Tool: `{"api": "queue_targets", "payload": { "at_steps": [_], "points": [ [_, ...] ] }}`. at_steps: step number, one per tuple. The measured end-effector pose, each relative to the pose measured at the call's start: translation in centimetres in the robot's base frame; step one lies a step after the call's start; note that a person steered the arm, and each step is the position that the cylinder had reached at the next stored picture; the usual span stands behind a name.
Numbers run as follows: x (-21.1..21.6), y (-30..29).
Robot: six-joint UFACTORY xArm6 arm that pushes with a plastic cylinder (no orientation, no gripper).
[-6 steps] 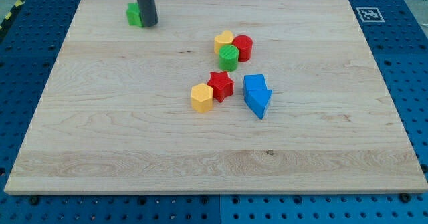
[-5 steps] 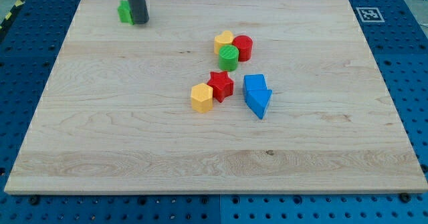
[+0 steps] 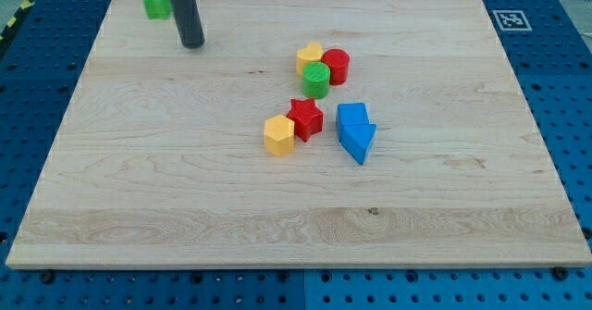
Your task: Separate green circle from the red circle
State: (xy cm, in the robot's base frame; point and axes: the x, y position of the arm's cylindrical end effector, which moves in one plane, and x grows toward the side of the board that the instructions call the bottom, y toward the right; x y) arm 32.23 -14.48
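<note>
The green circle (image 3: 316,80) sits near the board's middle, touching the red circle (image 3: 337,66) at its upper right and a yellow block (image 3: 310,57) above it. My tip (image 3: 192,43) is at the upper left of the board, far to the left of this cluster. A small green block (image 3: 155,2) lies at the top left corner, just up and left of the rod.
A red star (image 3: 305,118) touches a yellow hexagon block (image 3: 278,135) below the cluster. A blue block (image 3: 351,117) and a blue arrow-like block (image 3: 358,141) lie to their right. A marker tag (image 3: 511,19) sits at the board's top right corner.
The small green block has slid up and left toward the board's corner. My tip has moved slightly down and is now apart from that block.
</note>
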Motion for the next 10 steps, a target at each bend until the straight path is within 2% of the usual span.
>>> {"api": "queue_targets", "payload": {
  "at_steps": [1, 4, 5, 7, 9, 10],
  "points": [
    [2.4, 1.0],
    [2.4, 2.2],
    [2.4, 4.5],
    [2.2, 12.7],
    [6.5, 15.4],
    [6.4, 19.7]
  ]
}}
